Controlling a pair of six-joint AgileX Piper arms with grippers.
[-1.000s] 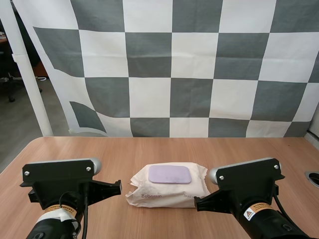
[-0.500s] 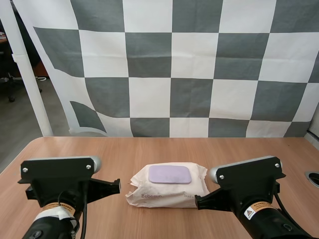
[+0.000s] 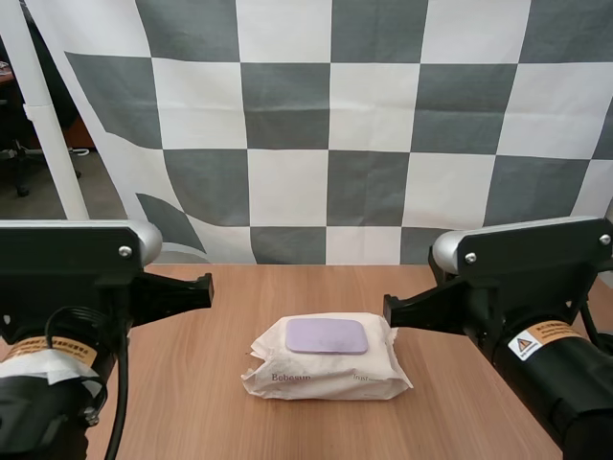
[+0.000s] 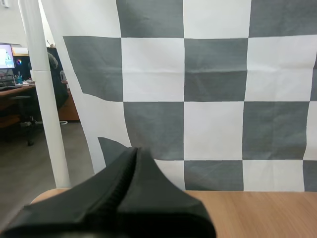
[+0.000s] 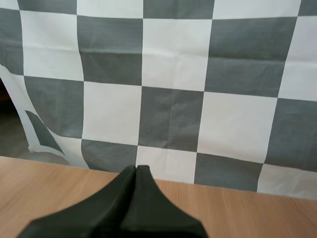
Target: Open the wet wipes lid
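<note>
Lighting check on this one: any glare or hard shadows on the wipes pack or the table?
High view: even, soft light; the beige soft wet wipes pack and its closed lilac plastic lid show no glare, only a faint shadow along the pack's near edge on the wooden table. Left wrist view: the shut left gripper reads as a dark wedge. Right wrist view: the right gripper is likewise dark.

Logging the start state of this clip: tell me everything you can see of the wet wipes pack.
The wet wipes pack is a soft, cream-coloured plastic pouch with crimped ends and small brown print along its near side. A flat lilac lid, a rounded rectangle, sits shut on its top face. The pack lies flat, lid up, its long side running across the wooden table, near the table's middle. Only the table touches it.
</note>
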